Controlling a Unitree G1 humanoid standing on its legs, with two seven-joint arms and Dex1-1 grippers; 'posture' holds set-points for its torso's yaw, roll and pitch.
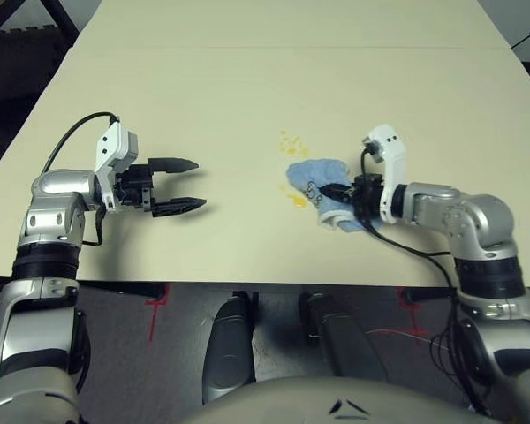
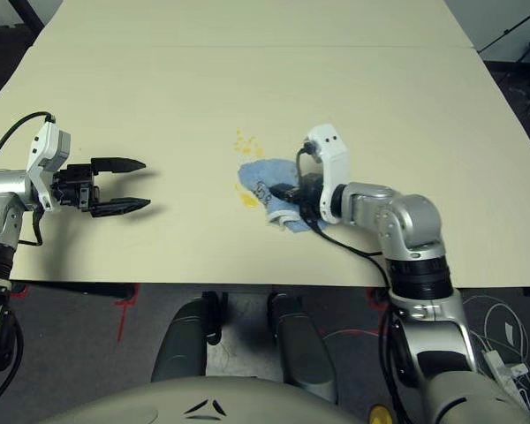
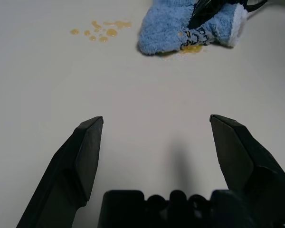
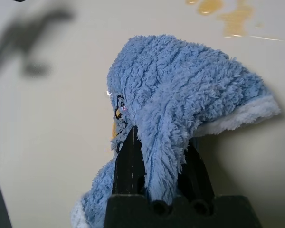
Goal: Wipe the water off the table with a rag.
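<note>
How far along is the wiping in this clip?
Done: the right gripper has the rag pinched and down on the table. In hand: the rag sits at the spill, one yellow patch at its near edge. Left: the cluster of drops beyond the rag is unwiped. The left gripper hangs open, well aside.

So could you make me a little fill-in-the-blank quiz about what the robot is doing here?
1. The right gripper is shut on the ____.
2. The left gripper is ____ and holds nothing.
3. The spilled water on the table looks ____ in colour.

Missing words: rag; open; orange-yellow.
</note>
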